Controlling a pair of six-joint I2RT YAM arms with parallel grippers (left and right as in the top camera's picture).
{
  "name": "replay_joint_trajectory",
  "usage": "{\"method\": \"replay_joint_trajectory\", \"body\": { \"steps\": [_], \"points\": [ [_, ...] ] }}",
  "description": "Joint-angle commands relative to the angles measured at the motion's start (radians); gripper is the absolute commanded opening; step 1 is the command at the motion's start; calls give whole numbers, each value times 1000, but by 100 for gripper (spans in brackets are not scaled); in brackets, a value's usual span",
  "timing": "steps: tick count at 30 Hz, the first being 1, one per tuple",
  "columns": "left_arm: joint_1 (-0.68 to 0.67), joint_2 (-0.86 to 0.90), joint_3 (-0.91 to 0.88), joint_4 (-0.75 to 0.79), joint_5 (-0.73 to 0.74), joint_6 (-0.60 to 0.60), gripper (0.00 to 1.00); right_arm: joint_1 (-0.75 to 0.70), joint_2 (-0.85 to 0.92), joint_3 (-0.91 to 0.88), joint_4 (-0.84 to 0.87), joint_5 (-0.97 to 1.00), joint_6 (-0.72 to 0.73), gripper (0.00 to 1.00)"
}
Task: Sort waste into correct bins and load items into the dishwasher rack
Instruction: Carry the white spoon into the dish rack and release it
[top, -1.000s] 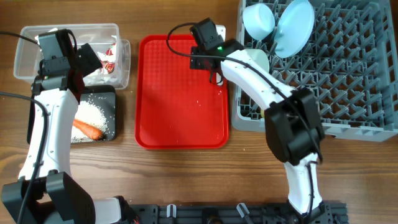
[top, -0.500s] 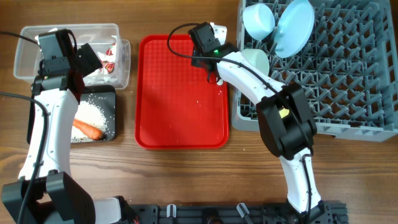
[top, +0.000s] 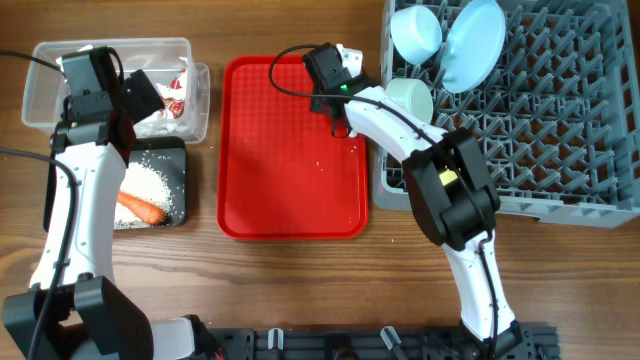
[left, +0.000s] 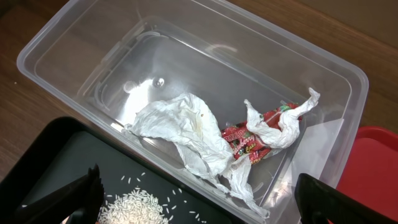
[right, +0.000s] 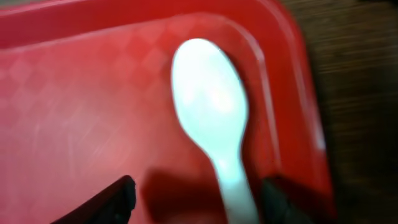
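Note:
The white plastic spoon (right: 208, 102) lies on the red tray near its far right corner. My right gripper (right: 200, 194) is open low over it, with the spoon's handle between the fingers; in the overhead view the gripper (top: 340, 122) hides the spoon. My left gripper (left: 199, 202) is open and empty above the near wall of the clear tub (left: 74, 37). The tub holds the white tissue (left: 180, 127) and the red-and-white wrapper (left: 261, 130). The black tray (top: 182, 160) holds rice grains (top: 150, 185) and the carrot (top: 140, 208). The grey rack (top: 560, 130) holds the blue bowl (top: 415, 32), the blue plate (top: 472, 45) and the green bowl (top: 412, 98). The yellow cup only partly shows beside the right arm.
The flat red tray (top: 285, 190) lies between the bins and the rack, with a few white grains (top: 320, 165) on it. Bare wooden table lies in front of the tray. The right arm stretches from the near edge across the rack's left corner.
My right gripper has moved a little toward the far right corner of the red tray. The left arm has not moved.

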Motion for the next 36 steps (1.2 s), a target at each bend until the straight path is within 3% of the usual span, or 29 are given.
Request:
{"method": "replay_joint_trajectory", "body": {
  "steps": [1,8,13,24,36],
  "points": [
    [5,6,17,2,-13,9,100,-4,24,2,-17,-146,-39,54],
    [5,6,17,2,-13,9,100,-1,24,2,-58,-261,-43,21],
    [5,6,17,2,-13,9,100,13,24,2,-66,-324,-75,7],
    [5,6,17,2,-13,9,100,11,-7,3,-84,-514,-170,4],
    [5,6,17,2,-13,9,100,9,-303,3,-205,-511,-310,4]
  ]
}}
